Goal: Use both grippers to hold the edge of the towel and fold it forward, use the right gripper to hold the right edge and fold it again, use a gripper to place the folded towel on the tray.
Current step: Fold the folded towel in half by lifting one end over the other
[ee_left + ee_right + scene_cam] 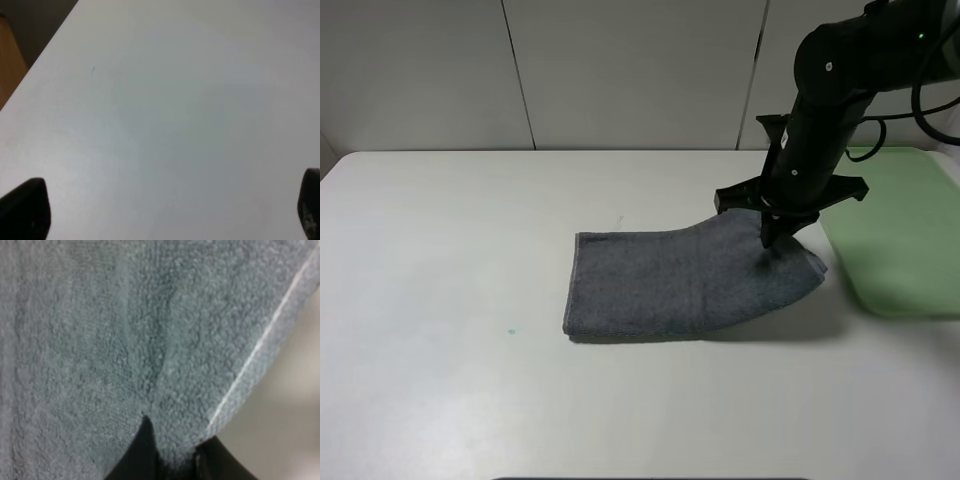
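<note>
The dark grey towel (690, 280) lies folded on the white table, its right end lifted and curled. My right gripper (772, 240) points down onto that raised right end and is shut on the cloth. In the right wrist view the two black fingertips (145, 450) pinch terry cloth (125, 340), and a light hemmed strip, the right edge (260, 350), runs diagonally beside them. The pale green tray (900, 230) sits right of the towel, at the table's right side. My left gripper (170, 210) is open over bare table, its fingertips (25, 207) far apart; the exterior high view does not show it.
The white table (450, 260) stretches left of the towel with a small greenish speck (511, 331). A pale panelled wall stands behind. The table's edge and a brown surface (10, 70) show in the left wrist view.
</note>
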### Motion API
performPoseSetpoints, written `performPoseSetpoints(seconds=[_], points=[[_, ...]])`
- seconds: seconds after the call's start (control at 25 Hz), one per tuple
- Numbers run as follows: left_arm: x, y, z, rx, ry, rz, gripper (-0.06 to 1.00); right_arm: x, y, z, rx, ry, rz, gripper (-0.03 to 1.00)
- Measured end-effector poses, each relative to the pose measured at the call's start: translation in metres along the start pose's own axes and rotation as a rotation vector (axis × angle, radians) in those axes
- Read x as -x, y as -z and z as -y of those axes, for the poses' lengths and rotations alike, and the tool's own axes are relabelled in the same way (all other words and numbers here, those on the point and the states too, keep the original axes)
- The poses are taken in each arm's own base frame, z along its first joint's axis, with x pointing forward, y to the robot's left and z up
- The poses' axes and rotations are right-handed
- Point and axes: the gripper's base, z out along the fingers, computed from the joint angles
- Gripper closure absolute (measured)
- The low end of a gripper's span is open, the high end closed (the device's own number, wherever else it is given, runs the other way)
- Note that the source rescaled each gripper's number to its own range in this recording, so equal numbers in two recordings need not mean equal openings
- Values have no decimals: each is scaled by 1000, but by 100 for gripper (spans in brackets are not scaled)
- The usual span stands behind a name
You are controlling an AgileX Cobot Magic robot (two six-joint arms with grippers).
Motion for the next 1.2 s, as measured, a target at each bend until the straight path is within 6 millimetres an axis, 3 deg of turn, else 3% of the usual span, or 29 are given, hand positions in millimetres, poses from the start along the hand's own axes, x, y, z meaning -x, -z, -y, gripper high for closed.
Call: performPoseSetpoints(seconds=[0.44,0.8,1.2], points=[[0,0,0,0,-1,0,-6,27,58,15,-160,46,-8,88],[0,0,0,0,-2,0,-6,28,44,5,-110,44,-46,88],[0,0,0,0,-2,0,-6,22,19,-45,-82,130,-55,88]])
